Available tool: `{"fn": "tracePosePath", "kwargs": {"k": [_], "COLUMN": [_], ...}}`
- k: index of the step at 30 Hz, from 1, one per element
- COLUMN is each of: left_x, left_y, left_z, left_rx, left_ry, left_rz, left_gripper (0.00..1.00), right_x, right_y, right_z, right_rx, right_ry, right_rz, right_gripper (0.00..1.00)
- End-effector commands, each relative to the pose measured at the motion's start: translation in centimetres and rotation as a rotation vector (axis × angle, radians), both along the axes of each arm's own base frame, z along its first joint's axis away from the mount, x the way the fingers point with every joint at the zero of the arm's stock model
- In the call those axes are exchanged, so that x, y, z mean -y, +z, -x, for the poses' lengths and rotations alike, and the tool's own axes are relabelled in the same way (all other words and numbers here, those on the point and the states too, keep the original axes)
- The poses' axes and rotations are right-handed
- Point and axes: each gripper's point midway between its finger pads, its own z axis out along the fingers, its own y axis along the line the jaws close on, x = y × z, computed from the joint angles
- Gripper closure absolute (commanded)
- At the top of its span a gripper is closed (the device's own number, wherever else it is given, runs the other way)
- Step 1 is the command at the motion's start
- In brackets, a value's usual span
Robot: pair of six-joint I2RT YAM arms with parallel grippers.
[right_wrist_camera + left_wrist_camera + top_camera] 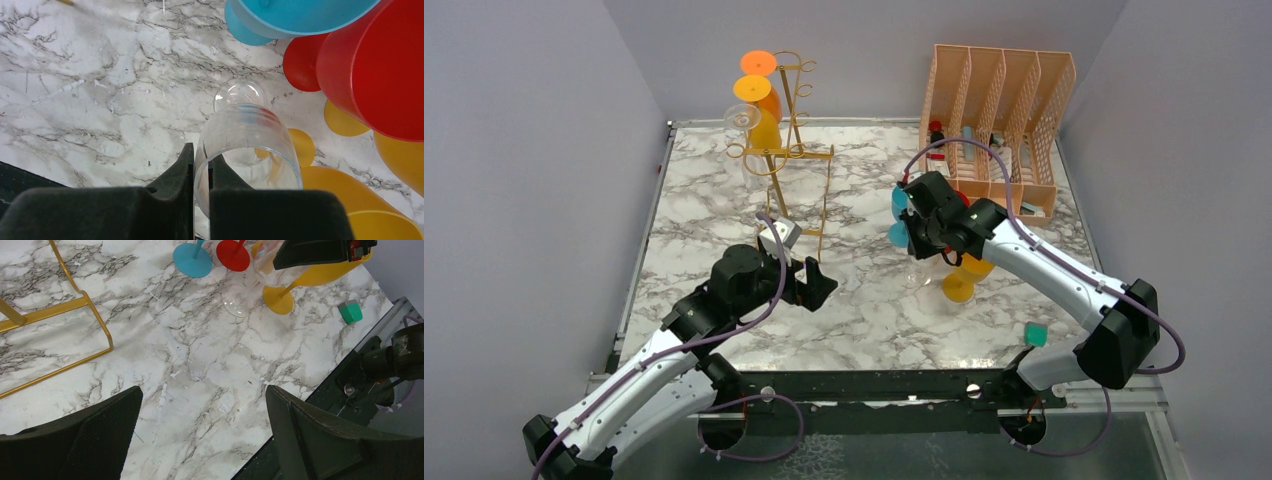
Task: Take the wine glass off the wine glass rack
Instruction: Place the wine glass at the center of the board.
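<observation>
Over the marble table [75, 75], right gripper [201, 162] pinches a clear wine glass [250, 145].

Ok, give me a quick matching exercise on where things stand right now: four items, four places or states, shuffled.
Items:
1. clear glass wine glass
2. orange stemmed wine glass
3. small teal block
4. left claw

Places or states:
A. open above the white marble tabletop
B. hanging on the tall gold wire rack
C. pinched at the rim by the right claw
D. lying on the tabletop, near its front edge

Pairs: 1-C, 2-B, 3-D, 4-A.
</observation>
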Motion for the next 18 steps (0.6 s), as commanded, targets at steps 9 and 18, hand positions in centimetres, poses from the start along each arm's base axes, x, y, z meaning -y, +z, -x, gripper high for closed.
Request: {"fn": "tracePosePath", "kwargs": {"k": [9, 18], "left_x": [-0.60, -0.56], "left_y": [1.48, 1.03], "left_z": [-0.67, -0.77], "left_rx": [0.026, 0.013], "left_ry": [0.047, 0.048], "left_rz": [0.004, -0.012], "left_gripper": [0.01, 0.01], "right_x": [1.28, 1.39], "right_y": [0.17, 0.34], "right_z": [-0.47, 0.04], "right_rx": [0.024, 0.017], "right_ry": [-0.043, -0.053], "right_rz": [0.063, 0.042], "right_gripper": [0.95, 0.92]}}
